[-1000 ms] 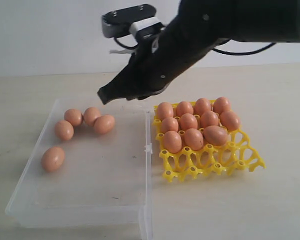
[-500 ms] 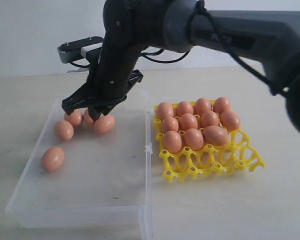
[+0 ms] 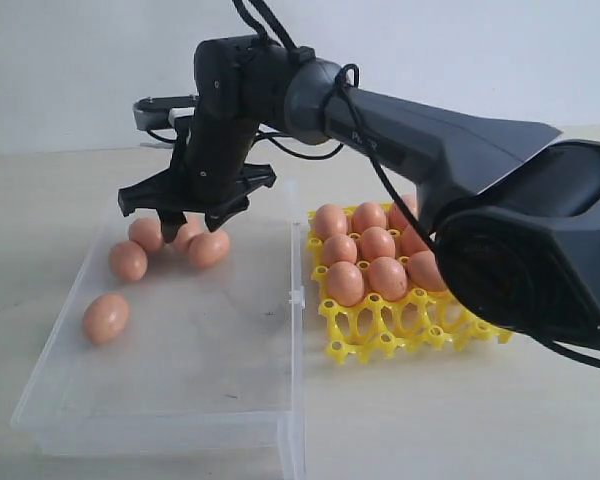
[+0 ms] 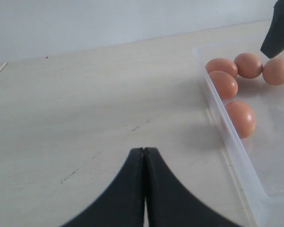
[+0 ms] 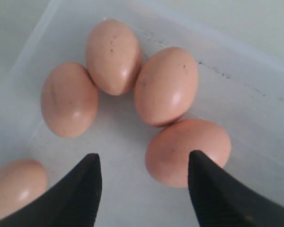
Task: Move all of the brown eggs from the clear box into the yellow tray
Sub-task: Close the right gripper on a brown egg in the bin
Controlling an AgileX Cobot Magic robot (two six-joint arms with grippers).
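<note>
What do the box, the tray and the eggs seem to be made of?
Box: likely clear, glossy plastic; the table shows through its floor and walls.
Tray: probably moulded plastic, bright yellow, slightly shiny, an open grid of cups.
Eggs: smooth brown shell with soft sheen and tiny dark specks; real or imitation cannot be told.

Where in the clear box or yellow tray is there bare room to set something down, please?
The clear box floor is bare along its near half and beside the yellow tray; the tray's near cups in view are empty. Crowded: the box's far-left part, with five brown eggs and the right gripper over them.
</note>
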